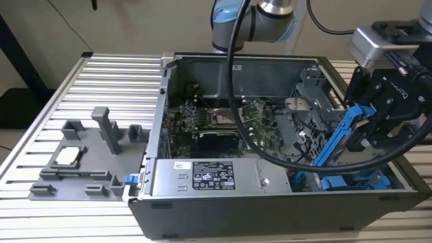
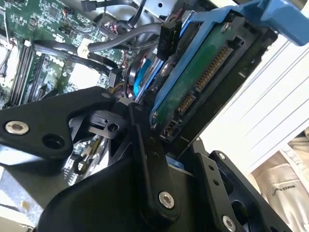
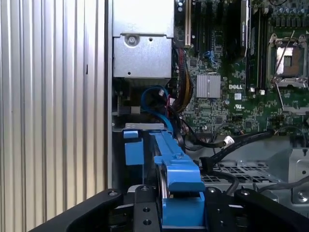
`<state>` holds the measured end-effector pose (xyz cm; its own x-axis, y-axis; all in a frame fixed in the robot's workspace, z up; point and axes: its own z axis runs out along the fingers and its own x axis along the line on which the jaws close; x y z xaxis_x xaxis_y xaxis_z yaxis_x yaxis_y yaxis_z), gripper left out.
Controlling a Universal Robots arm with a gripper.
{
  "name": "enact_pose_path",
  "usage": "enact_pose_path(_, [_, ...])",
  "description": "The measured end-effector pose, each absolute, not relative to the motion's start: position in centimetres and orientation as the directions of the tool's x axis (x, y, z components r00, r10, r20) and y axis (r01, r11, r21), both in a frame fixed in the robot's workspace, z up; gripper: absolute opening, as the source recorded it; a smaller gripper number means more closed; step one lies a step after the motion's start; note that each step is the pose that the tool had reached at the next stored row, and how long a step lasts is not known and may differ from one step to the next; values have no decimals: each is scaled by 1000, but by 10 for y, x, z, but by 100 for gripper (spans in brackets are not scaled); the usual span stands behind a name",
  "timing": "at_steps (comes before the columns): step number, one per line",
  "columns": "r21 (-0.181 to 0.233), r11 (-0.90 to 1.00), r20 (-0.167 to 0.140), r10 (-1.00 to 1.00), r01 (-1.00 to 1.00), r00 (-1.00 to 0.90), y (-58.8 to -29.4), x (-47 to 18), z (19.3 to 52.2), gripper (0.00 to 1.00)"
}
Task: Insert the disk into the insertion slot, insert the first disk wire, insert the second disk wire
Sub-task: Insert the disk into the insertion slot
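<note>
My gripper [image 1: 368, 132] is shut on the disk [image 1: 339, 136], a drive in a bright blue carrier. It hangs steeply tilted over the exterior view's right end of the open computer case. The disk's lower end dips toward the insertion slot [image 1: 305, 174] in the perforated drive cage [image 3: 251, 171]; the disk hides most of the slot. In the second wrist view the black fingers [image 2: 145, 145] clamp the disk [image 2: 193, 92] near its green board and connectors. The first wrist view has the blue carrier [image 3: 176, 174] between the fingers [image 3: 145, 208]. Loose black wires with plugs [image 3: 212, 162] lie beside the cage.
Another blue-tabbed carrier [image 1: 354, 181] sits low in the case's corner. A silver labelled box [image 1: 202, 177] fills the case's front. The green motherboard [image 1: 216, 116] lies behind it. A black cable [image 1: 236, 76] drapes from the arm. A grey fixture plate [image 1: 88, 152] rests on the ribbed table.
</note>
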<state>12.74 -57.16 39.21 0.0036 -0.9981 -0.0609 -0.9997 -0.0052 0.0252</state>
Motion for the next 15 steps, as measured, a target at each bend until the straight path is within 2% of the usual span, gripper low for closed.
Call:
enact_pose_path(10, [25, -5, -63, -998, -1000, 4, -571, 128, 391, 33])
enact_pose_path(13, [25, -6, -66, -998, -1000, 4, -571, 128, 391, 34])
enact_pose_path(14, [25, -6, -65, -998, -1000, 4, -571, 128, 391, 39])
enact_pose_path(15, [25, -5, -65, -998, -1000, 4, -571, 128, 391, 39])
